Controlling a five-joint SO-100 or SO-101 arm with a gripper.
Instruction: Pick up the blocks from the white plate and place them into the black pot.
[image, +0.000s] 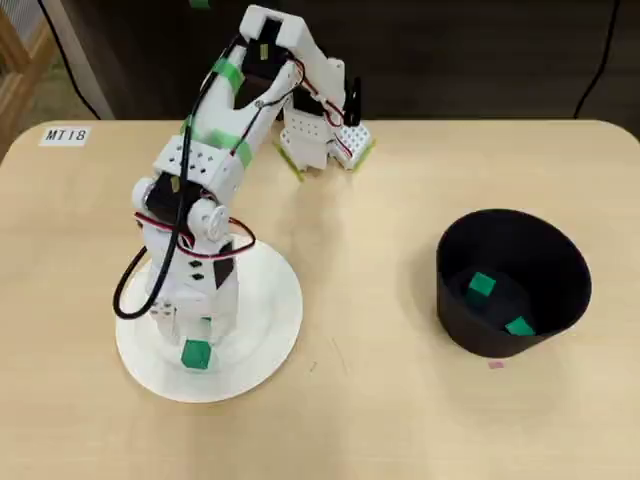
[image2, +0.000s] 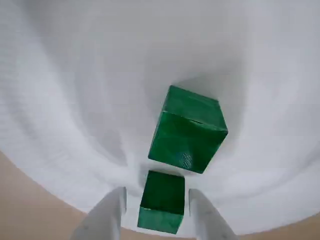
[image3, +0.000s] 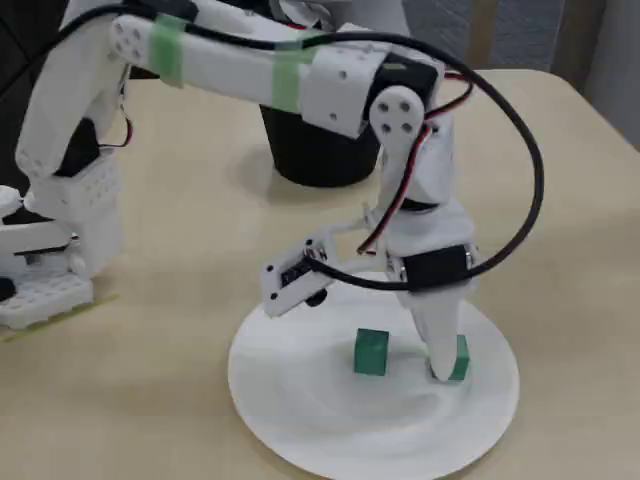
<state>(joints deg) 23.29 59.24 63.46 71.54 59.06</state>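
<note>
Blocks, small bright green cubes, are split between two places: two lie inside the matte black round pot (image: 513, 283) near the right edge of the tan wooden table (image: 380, 400) in the overhead view, one (image: 481, 285) toward the middle of the pot floor and one (image: 519, 326) by its near wall. Two more remain on the large flat white plate (image3: 330, 430), which sits toward the left front of the table in that same view.

Of those two, one cube (image2: 188, 131) stands free on the plate's middle, tilted corner-on to the wrist camera. The other (image2: 161, 201) sits near the plate's rim, between the white two-finger gripper (image2: 156, 212), whose fingers flank it on either side. The jaws stand narrowly apart, just wider than the cube; a thin gap shows on each side in the wrist view, so I judge the cube not yet clamped.

The step in hand looks like the grasp of the third block. The next move calls for closing squarely on the cube's flat sides, then lifting straight up, clear of the neighbouring cube just beyond the fingertips, before swinging across the table to the pot.
</note>
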